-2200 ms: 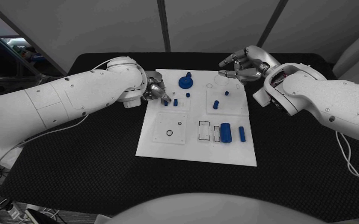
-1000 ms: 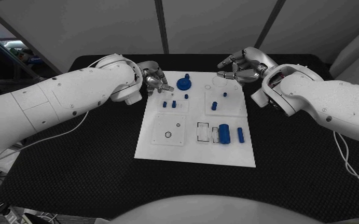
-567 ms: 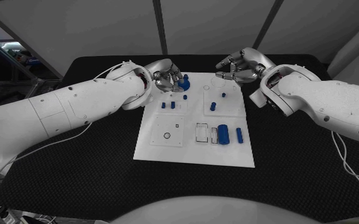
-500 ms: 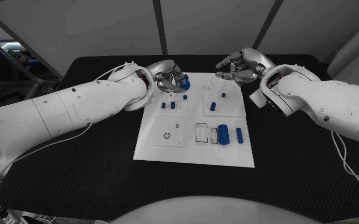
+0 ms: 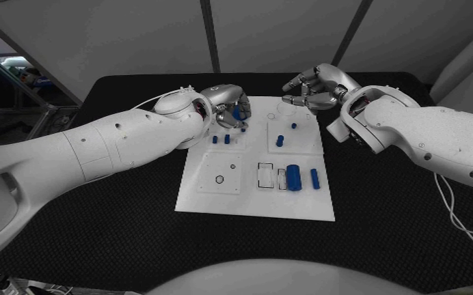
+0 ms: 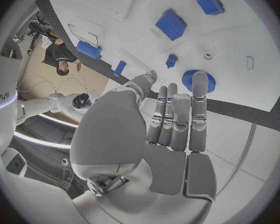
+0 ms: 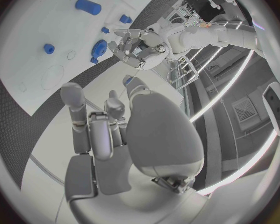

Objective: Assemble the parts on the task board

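One left hand (image 5: 230, 107) fingertip hovers above the upright blue gear (image 6: 191, 78).

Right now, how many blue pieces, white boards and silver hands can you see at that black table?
Small blue plastic pieces: 8
Flat white task board: 1
Silver many-fingered hands: 2, left hand and right hand
Total: 11

left hand (image 5: 230, 107) moved from the task board's (image 5: 254, 199) left edge to above the blue gear (image 6: 191, 78)
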You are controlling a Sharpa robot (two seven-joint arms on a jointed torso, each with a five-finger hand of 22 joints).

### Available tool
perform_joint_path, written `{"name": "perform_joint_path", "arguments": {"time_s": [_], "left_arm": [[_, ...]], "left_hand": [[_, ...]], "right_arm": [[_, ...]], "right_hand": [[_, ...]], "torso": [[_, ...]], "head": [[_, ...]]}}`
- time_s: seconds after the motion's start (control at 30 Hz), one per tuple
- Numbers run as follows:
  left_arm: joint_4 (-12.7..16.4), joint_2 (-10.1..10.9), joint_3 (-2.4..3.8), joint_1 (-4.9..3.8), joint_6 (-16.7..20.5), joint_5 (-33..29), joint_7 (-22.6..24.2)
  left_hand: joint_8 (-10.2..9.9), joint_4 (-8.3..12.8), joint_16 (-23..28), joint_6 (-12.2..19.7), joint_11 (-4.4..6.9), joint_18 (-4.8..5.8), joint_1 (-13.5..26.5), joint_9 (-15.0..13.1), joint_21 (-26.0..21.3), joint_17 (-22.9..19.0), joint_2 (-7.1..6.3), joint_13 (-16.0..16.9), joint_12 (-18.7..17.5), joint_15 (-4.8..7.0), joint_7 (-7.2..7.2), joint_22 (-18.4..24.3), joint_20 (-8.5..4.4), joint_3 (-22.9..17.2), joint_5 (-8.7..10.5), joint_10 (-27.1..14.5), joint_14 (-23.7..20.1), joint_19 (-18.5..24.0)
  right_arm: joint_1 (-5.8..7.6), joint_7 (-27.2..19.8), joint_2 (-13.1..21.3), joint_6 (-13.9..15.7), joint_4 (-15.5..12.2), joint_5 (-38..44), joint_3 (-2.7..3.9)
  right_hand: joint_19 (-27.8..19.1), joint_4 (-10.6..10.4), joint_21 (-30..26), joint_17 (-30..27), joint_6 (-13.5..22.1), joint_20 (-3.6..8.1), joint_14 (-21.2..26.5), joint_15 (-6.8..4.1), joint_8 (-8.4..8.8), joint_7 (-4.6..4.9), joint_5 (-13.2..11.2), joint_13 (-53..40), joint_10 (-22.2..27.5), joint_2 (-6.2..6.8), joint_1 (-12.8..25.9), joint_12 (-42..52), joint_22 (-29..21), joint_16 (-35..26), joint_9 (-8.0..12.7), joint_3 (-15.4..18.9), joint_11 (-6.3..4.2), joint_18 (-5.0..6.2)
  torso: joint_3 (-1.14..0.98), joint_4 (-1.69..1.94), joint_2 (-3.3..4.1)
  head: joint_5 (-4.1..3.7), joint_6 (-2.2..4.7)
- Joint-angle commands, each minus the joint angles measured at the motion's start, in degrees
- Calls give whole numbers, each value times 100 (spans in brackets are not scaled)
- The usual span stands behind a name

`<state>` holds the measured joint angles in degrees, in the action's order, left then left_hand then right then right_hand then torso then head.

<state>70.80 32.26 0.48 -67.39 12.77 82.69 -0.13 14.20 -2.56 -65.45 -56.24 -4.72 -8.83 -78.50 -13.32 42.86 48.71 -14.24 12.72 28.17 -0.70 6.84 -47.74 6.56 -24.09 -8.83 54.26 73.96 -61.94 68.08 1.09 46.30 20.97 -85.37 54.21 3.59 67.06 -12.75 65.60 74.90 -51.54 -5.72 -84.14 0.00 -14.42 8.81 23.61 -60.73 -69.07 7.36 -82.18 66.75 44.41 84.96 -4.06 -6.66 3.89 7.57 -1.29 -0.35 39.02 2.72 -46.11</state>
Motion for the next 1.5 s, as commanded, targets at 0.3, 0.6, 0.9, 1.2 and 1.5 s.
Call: {"name": "perform_joint_path", "arguments": {"time_s": [0.3,0.6,0.9,1.2,1.5], "left_arm": [[-151,-126,0,18,-516,451,-130],[-239,-177,0,39,-570,494,-158],[-321,-227,1,65,-612,499,-176],[-390,-281,1,88,-586,499,-155],[-440,-320,2,94,-719,499,-188]], "left_hand": [[-53,76,-363,-170,7,-164,17,154,134,243,62,-190,-65,22,14,-115,-8,-9,19,70,211,-109],[-64,108,-509,-287,35,-166,7,237,206,309,123,-302,-97,48,20,-187,-32,-84,12,191,303,-144],[-94,154,-648,-374,55,-144,-27,320,361,404,189,-420,-157,71,20,-342,-53,-228,9,326,387,-218],[-190,204,-805,-401,68,-105,-26,434,597,519,216,-559,-259,82,42,-572,-70,-402,16,503,484,-338],[-263,265,-915,-446,84,-68,-52,512,810,605,254,-654,-348,99,41,-778,-84,-531,23,662,556,-452]], "right_arm": [[8,-37,-29,19,10,-13,4],[8,-37,-51,-1,21,-13,4],[8,-37,-65,-13,31,-13,4],[8,-36,-71,-15,26,-13,4],[8,-34,-83,-22,30,-13,4]], "right_hand": [[-26,-11,-38,529,48,1,-323,-43,-32,6,49,-5,35,-11,-29,-22,-21,-44,9,-39,-5,86],[-26,-15,-39,522,48,1,-321,-43,-33,7,53,-18,23,-8,-22,-11,-22,-49,9,-38,-4,86],[-26,-15,-39,522,48,1,-321,-43,-33,7,53,-18,23,-8,-22,-11,-22,-49,9,-38,-4,86],[-34,-19,-50,510,44,1,-318,-42,-39,7,62,-18,19,-9,-15,-10,-39,-56,8,-42,-4,89],[-37,-21,-55,502,38,1,-315,-42,-43,6,67,-15,19,-11,-14,-11,-46,-61,6,-46,-5,90]], "torso": [[-1,2,-7],[-2,11,-1],[0,5,-3],[-4,3,0],[-2,9,-4]], "head": [[-19,-43],[-6,-36],[-4,-37],[-19,-25],[-29,-23]]}}
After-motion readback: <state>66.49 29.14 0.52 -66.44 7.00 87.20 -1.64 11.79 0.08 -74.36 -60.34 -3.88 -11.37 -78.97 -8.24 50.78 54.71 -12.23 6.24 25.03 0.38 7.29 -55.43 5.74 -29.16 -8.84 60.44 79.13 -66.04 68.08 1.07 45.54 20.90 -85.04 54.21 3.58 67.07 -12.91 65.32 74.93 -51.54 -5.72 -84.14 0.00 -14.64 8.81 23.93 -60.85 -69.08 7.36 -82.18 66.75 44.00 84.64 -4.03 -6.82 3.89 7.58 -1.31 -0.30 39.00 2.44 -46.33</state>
